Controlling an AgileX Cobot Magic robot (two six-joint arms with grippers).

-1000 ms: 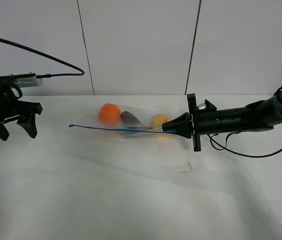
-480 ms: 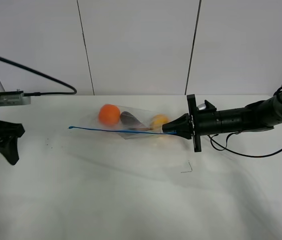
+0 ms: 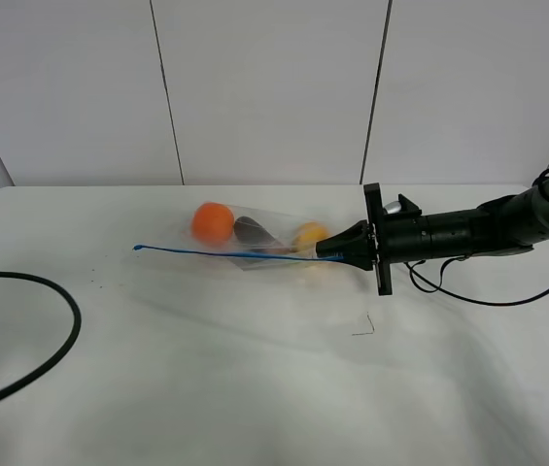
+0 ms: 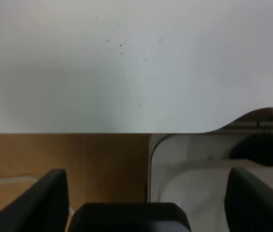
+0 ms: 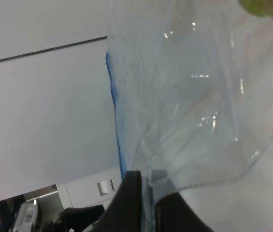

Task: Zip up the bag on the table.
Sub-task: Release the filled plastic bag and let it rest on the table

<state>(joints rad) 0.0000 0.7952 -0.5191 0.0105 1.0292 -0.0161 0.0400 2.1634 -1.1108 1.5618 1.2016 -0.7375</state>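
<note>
Bag (image 3: 272,243) lies on the table (image 3: 255,379), toward its far side. An orange (image 3: 213,221), eggplant (image 3: 250,230) and lemon (image 3: 310,235) show through the clear plastic, and the blue zipper strip (image 3: 216,252) runs along the near edge. The right gripper (image 3: 323,250) pinches the bag at the zipper's right end — jaws closed on the plastic. The left gripper (image 4: 146,188) hangs by the table's edge, fingers spread wide, holding nothing.

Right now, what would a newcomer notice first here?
A clear bag lies toward the far side of the white table, a bright orange glowing through it. From the right, the black right gripper pinches the bag's end where its blue zipper strip finishes.
</note>
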